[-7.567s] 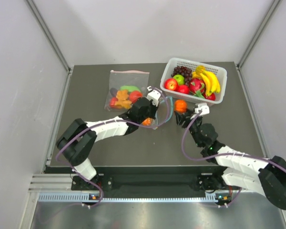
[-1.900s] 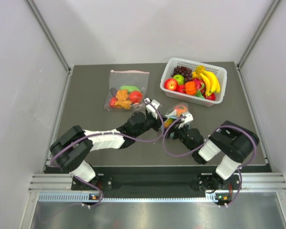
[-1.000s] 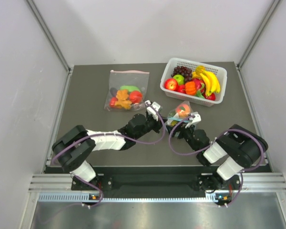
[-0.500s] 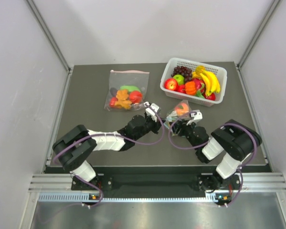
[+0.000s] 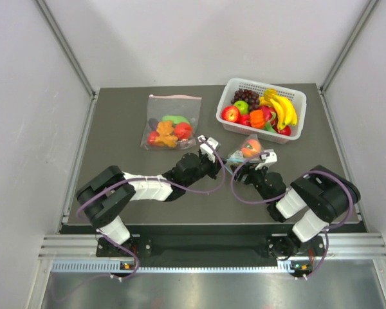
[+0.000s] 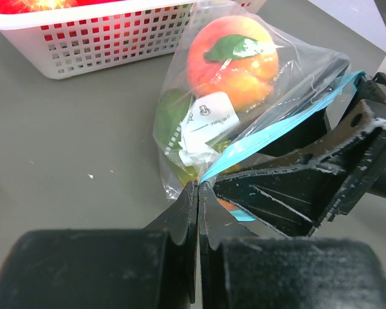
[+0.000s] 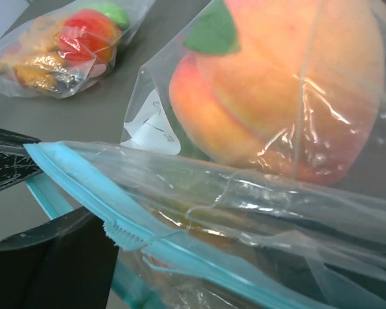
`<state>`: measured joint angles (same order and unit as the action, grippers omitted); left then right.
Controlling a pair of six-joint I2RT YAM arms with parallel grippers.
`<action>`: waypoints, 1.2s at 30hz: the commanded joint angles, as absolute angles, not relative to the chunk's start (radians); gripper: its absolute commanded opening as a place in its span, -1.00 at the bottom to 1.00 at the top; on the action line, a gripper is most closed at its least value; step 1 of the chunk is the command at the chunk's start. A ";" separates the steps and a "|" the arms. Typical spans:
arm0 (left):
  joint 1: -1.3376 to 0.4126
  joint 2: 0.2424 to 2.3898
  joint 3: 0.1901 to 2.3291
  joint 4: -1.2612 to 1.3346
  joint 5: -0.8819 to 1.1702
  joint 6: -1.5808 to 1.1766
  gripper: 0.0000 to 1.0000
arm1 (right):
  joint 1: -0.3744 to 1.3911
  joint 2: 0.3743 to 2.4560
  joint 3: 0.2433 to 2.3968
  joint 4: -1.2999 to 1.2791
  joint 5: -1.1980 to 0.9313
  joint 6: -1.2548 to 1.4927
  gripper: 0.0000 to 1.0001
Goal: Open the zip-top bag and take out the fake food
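The zip-top bag is between my two grippers just in front of the basket. Its teal zip strip runs across the left wrist view and also across the right wrist view. Inside are a peach-red piece and a green piece, and something orange shows low down by the strip. My left gripper is shut on the bag's edge at the strip's end. My right gripper is open at the strip; one of its black fingers lies beside my left fingertips.
A white basket of fruit with bananas and grapes stands at the back right, close behind the bag. A larger clear bag with a pink-red strip and several food pieces lies at the back left.
Both grippers have shifted slightly towards the front, and the zip-top bag to the right. My left grip still holds; my right gripper has opened wider.
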<state>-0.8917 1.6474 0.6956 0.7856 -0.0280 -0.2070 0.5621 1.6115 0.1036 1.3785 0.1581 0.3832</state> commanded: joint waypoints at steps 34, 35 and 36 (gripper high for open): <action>-0.827 1.592 0.696 0.796 0.109 -0.196 -1.00 | 0.512 1.647 0.357 1.538 -0.172 0.319 0.95; -0.827 1.591 0.699 0.792 0.104 -0.193 -1.00 | 0.512 1.658 0.354 1.566 -0.201 0.333 0.96; -0.827 1.592 0.701 0.787 0.106 -0.192 -1.00 | 0.512 1.673 0.353 1.624 -0.215 0.359 0.96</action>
<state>-0.8097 1.6382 0.7048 0.7845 0.0467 -0.1829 0.5190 1.6417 0.3157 1.2655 -0.1074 0.3134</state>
